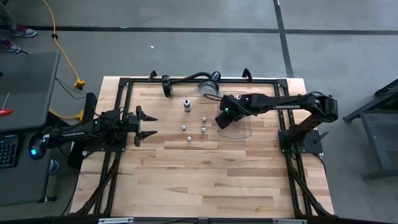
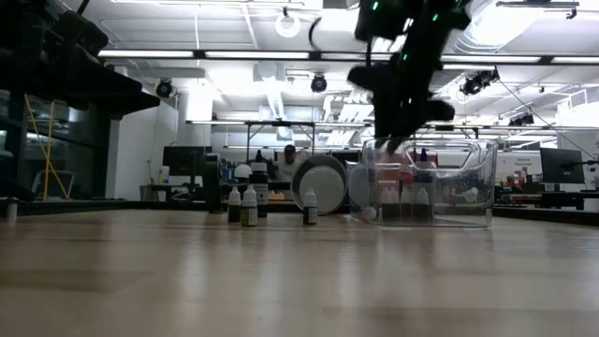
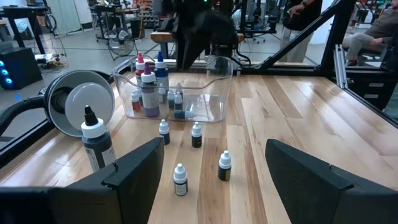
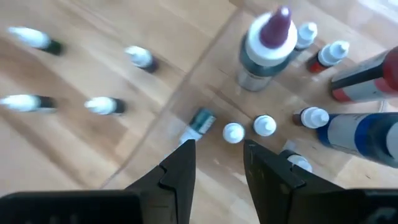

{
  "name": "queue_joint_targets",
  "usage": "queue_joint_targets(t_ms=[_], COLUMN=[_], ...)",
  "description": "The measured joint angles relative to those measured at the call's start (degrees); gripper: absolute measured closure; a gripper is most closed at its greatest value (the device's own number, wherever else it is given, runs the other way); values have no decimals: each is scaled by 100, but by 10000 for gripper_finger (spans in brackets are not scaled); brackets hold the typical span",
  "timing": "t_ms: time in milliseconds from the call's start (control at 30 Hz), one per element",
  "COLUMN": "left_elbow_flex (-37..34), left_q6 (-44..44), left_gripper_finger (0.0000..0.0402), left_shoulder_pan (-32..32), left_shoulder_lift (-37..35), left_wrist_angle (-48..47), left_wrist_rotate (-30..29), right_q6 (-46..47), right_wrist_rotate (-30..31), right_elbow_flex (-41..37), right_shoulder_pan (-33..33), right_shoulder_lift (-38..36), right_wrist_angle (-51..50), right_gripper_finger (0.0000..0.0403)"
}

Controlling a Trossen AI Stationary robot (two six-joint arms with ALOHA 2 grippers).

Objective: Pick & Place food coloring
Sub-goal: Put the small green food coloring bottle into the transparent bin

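Wooden table (image 1: 205, 180): I am seeing five food coloring bottles (image 1: 203, 129) standing loose beside clear tray (image 3: 214, 102); right gripper (image 4: 217, 155) hovering spread, empty, over tray; left gripper (image 1: 148, 126) waiting spread.

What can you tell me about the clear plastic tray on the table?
The tray is a clear, rectangular plastic bin with thin see-through walls and rounded corners, open on top. It sits flat on the wooden table near the round silver lamp. Several small bottles stand inside, one lies tipped. The right hand hangs above it.
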Motion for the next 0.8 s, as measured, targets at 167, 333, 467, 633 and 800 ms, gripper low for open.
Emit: queue_joint_targets(t_ms=[167, 333, 467, 633, 800], left_elbow_flex=[-2, -2, -2, -2, -2], left_q6=[-1, -1, -1, 0, 0], left_gripper_finger=[124, 124, 124, 124, 124], left_shoulder_pan=[0, 0, 1, 0, 0], left_shoulder_lift=[0, 0, 0, 0, 0], left_wrist_angle=[-1, -1, 0, 0, 0], left_wrist_rotate=[0, 0, 0, 0, 0], right_q6=[7, -186, -665, -1198, -2078], right_wrist_rotate=[2, 252, 373, 434, 417], right_elbow_flex=[4, 380, 1055, 2003, 2976], right_shoulder_pan=[212, 381, 528, 680, 801], right_shoulder_lift=[-570, -842, -791, -509, -12], right_wrist_angle=[4, -459, -1035, -1688, -2162], right_gripper_finger=[279, 279, 279, 279, 279])
